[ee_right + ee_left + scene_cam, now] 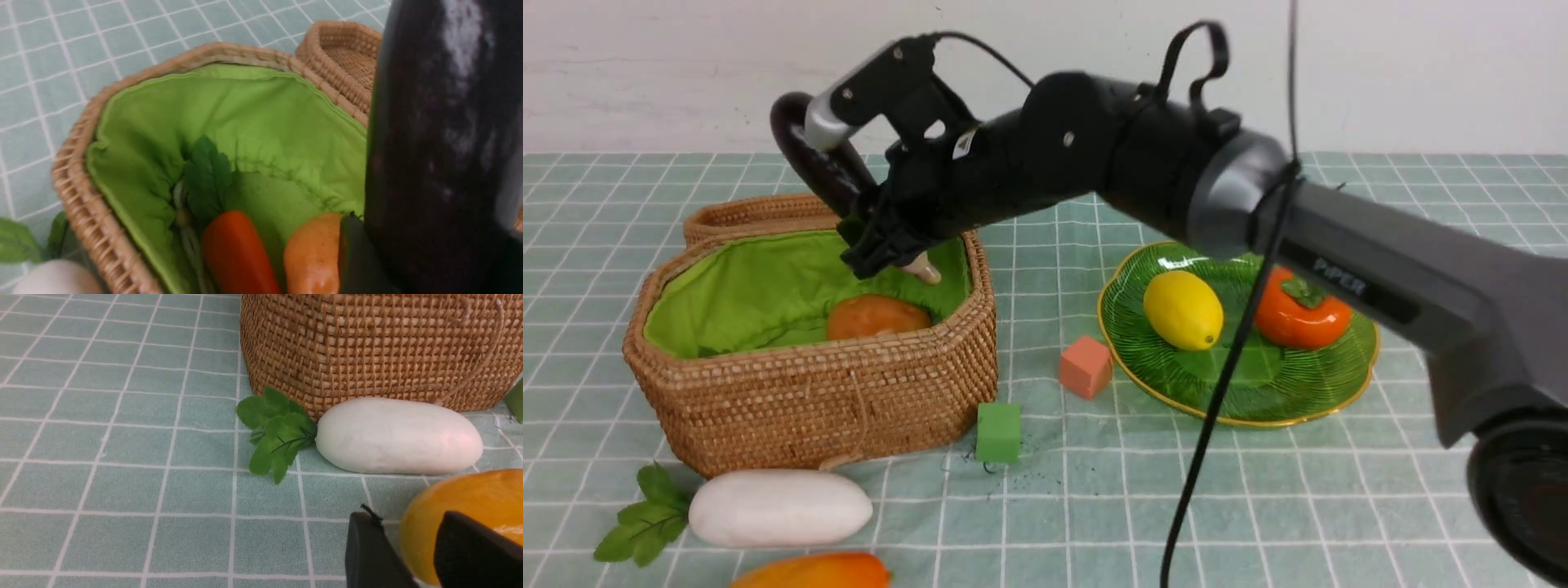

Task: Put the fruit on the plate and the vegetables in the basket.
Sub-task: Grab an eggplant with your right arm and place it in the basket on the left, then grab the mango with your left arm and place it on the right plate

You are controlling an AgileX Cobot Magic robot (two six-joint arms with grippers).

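Note:
My right gripper [882, 237] is shut on a dark purple eggplant [813, 159] and holds it slanted over the green-lined wicker basket [809, 400]. A brown potato [876, 317] and an orange-red carrot [237, 253] lie in the basket. The white radish [780, 506] rests on the cloth in front of the basket. Beside it lies the orange-yellow mango [461, 498], and my left gripper [404, 522] is partly open near its end. The lemon [1183, 310] and the persimmon [1298, 314] sit on the green plate [1258, 400].
The basket's woven lid [752, 214] leans behind the basket. A salmon cube [1085, 366] and a green cube [998, 432] stand between basket and plate. My right arm reaches across above the plate, and its cable hangs in front of it.

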